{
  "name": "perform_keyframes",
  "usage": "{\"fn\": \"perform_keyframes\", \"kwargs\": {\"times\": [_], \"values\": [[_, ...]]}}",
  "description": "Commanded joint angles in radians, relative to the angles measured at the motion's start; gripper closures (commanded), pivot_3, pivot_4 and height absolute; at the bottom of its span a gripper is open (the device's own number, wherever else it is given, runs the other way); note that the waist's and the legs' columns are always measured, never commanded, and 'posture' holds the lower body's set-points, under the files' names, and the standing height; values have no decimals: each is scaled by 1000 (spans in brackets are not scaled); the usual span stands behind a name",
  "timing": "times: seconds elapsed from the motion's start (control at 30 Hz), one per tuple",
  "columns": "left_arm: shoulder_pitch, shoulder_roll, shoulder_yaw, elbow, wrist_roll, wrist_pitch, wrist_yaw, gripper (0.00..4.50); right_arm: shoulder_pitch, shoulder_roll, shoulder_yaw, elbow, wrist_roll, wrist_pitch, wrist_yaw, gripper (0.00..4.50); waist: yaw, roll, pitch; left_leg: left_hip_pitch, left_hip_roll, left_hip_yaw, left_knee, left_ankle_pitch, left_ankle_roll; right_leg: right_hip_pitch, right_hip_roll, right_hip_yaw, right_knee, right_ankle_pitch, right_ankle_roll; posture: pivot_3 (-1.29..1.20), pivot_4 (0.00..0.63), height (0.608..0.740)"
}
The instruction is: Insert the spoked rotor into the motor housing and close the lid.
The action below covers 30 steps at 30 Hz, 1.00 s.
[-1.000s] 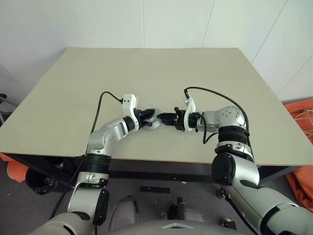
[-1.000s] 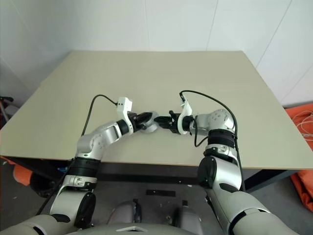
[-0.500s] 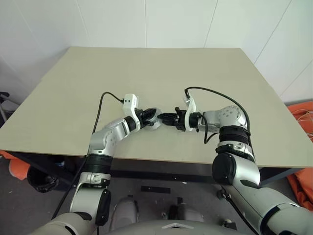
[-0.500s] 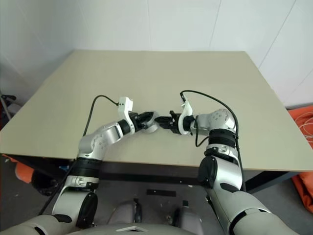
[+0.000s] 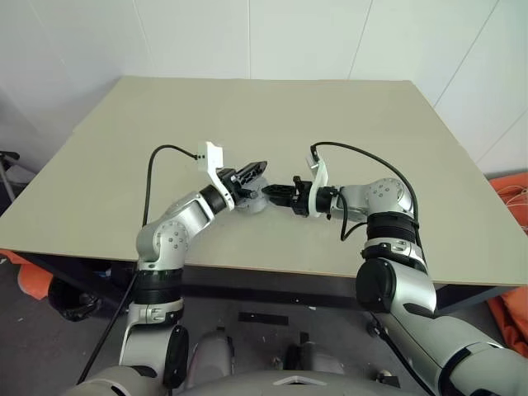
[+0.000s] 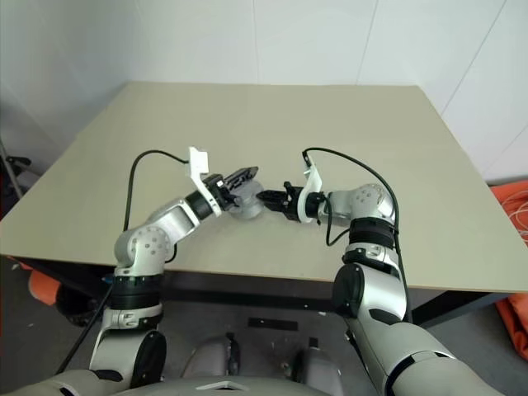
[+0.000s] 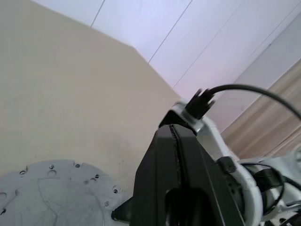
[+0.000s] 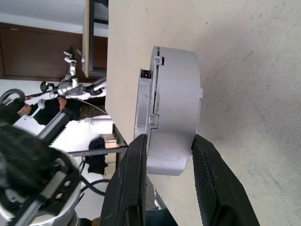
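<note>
The motor housing (image 8: 178, 101), a short silver cup, is held up off the table with the flat grey lid (image 8: 143, 106) lying on its top. My right gripper (image 8: 170, 141) is shut across the housing's thickness, one finger over its top and one under its bottom. The same housing (image 5: 254, 201) is above the middle of the table between both arms. My left gripper (image 5: 252, 172) is shut and empty, hovering a little above the housing and tilted upward. In the left wrist view the lid's grey face with small holes (image 7: 56, 193) lies below the shut fingers (image 7: 164, 174). The spoked rotor is hidden.
The beige table (image 5: 247, 115) stretches wide behind the housing; its front edge (image 5: 272, 271) runs close below the grippers. White walls stand behind. Orange fabric (image 5: 507, 194) lies on the floor at the right.
My left gripper has lifted off the lid and tipped upward, its elbow swinging out. The right gripper and the housing have stayed put.
</note>
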Motion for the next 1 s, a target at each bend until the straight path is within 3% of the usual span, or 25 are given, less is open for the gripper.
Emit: {"fn": "perform_keyframes", "kwargs": {"times": [0.03,0.3,0.4,0.8,1.0], "values": [[35,-25,89,-127,-165,15,55,4500,-11,-8,-7,-24,52,-26,28,3284,0,0,0,0,0,0,0,0,0,0,0,0,0,0,0,0,0,740],[303,-17,205,-200,-441,100,202,4500,-62,-13,-44,-15,77,-47,14,3284,-5,0,0,0,0,0,1,0,0,0,0,0,0,-1,-2,0,0,740],[376,-20,226,-210,-537,91,241,3928,-83,-16,-56,-10,80,-49,6,3284,-4,0,0,0,1,0,1,0,0,0,1,0,0,-1,-2,0,0,740],[409,-69,221,-108,-735,3,349,129,-143,48,-124,-91,163,31,-72,3284,-3,0,0,2,1,0,2,0,-1,3,1,1,-1,2,4,0,0,740],[401,-72,197,-74,-762,-15,388,32,-165,84,-178,-146,195,78,-130,3284,-4,0,0,1,1,-1,2,0,-1,3,2,1,-1,2,5,0,0,740]]}}
